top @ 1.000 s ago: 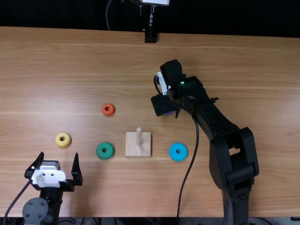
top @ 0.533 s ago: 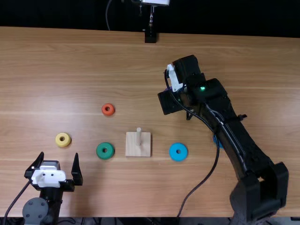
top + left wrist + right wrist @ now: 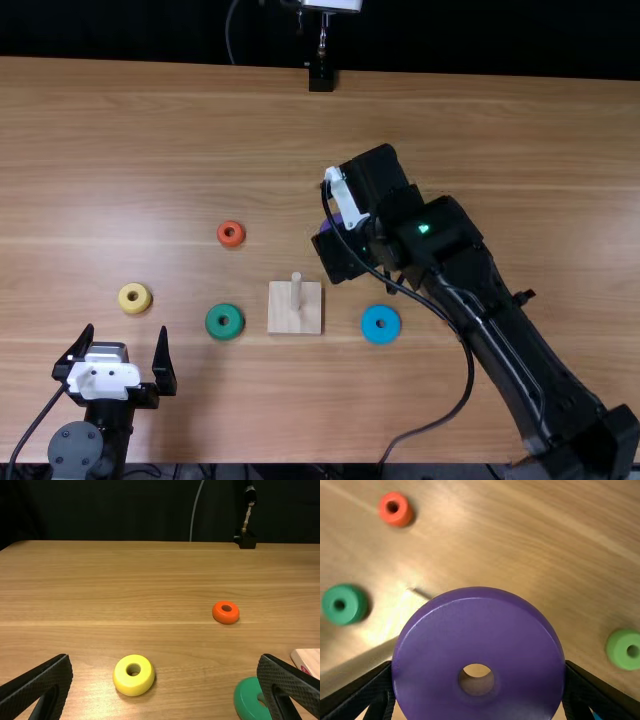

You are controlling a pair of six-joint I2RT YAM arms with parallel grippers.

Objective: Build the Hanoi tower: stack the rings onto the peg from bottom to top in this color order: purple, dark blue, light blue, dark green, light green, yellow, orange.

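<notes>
Off the table, the purple ring (image 3: 477, 610) fills the space between the fingers of my right gripper (image 3: 342, 252), beyond and right of the peg (image 3: 296, 291). In the right wrist view my right gripper (image 3: 477, 665) is shut on that ring's sides. The peg's square base (image 3: 295, 320) holds no ring. My left gripper (image 3: 125, 332) stands open at the near left; in the left wrist view my left gripper (image 3: 165, 659) has nothing between its fingers. Loose rings are orange (image 3: 231, 234), yellow (image 3: 135, 298), dark green (image 3: 224, 321), light blue (image 3: 380, 324) and light green (image 3: 624, 649).
The right forearm (image 3: 510, 340) crosses the table's right side, covering what lies under it. Its cable (image 3: 469, 372) loops down to the near edge. A black stand (image 3: 321, 78) is at the far edge.
The right gripper shifted slightly right, then came back left and nearer to the peg, holding the purple ring. Its forearm swung to the right. The left arm and the loose rings stayed put.
</notes>
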